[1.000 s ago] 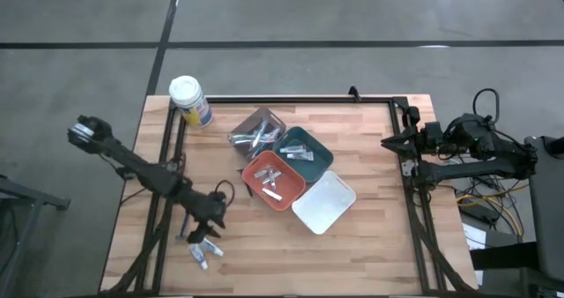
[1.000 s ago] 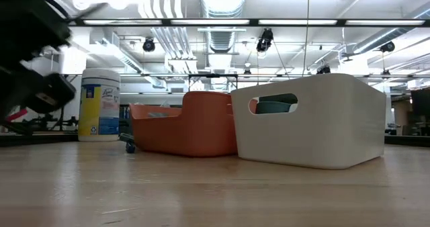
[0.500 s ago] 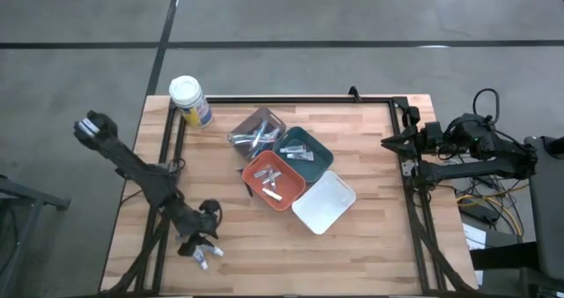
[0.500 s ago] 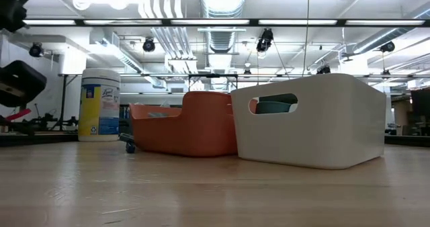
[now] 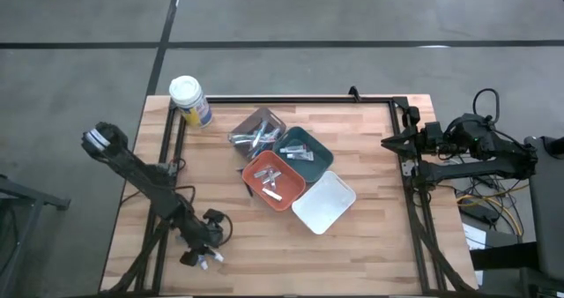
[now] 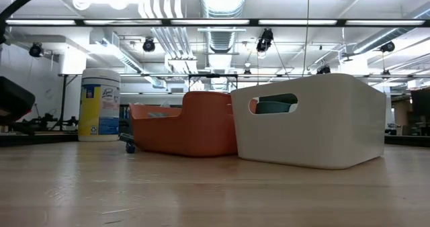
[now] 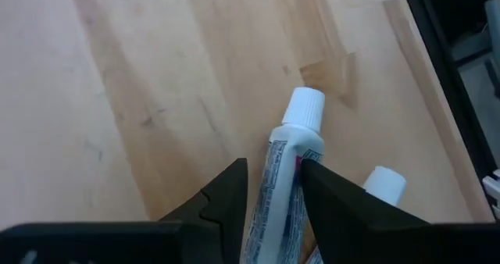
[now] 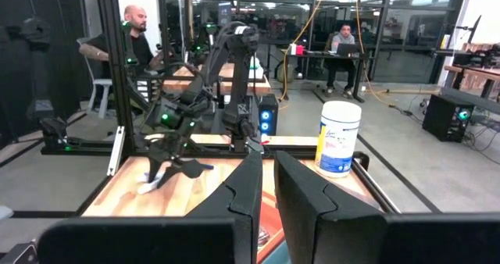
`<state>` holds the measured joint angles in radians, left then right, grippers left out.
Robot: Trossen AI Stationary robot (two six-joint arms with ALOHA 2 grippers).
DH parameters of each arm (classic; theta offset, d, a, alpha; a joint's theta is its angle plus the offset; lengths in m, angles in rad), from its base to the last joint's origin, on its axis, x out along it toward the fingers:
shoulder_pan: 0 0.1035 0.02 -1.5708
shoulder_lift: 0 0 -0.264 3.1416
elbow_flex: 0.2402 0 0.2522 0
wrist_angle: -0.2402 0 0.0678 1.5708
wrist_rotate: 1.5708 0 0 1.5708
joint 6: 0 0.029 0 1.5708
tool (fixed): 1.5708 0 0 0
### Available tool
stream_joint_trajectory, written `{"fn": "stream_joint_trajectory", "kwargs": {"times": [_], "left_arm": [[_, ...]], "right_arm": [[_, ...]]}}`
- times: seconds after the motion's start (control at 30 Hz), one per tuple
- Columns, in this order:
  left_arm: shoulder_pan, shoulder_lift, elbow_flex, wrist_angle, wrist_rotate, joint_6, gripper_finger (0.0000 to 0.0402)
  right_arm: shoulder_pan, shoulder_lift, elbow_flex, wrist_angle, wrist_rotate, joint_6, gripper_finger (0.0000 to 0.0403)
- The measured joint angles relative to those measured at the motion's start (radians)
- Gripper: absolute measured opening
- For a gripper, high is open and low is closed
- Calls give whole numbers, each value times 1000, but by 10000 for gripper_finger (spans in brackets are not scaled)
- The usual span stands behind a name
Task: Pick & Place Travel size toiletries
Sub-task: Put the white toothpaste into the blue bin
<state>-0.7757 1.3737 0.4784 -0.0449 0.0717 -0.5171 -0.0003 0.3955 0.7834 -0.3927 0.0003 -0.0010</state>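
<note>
Left gripper (image 5: 199,257) at a toiletry tube (image 7: 287,187) near the surface's (image 5: 370,245) front-left corner.

In the left wrist view the fingers (image 7: 226,198) sit either side of the white tube, close against its body, clamped on it as far as can be seen. The tube's long axis runs away from the gripper, its white cap (image 7: 304,108) leading. A second tube (image 7: 380,187) lies just beside it, roughly parallel, nearer the surface's left edge. Right gripper (image 5: 389,141) waits just inside the right edge, fingers nearly together.

Grey concrete floor (image 5: 352,11) crossed by dark lines; ceiling ducts (image 6: 222,5) and strip lights (image 6: 255,21); glass partitions (image 8: 391,30); desks (image 8: 344,57); two seated people (image 8: 133,37).
</note>
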Motion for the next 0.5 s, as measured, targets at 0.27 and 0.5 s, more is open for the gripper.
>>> {"fn": "stream_joint_trajectory", "kwargs": {"times": [0.27,0.5], "left_arm": [[0,83,30,-11,-5,27,120],[1,94,29,-15,-10,25,66]], "right_arm": [[0,0,0,0,0,0,34],[0,0,0,0,0,-1,34]]}}
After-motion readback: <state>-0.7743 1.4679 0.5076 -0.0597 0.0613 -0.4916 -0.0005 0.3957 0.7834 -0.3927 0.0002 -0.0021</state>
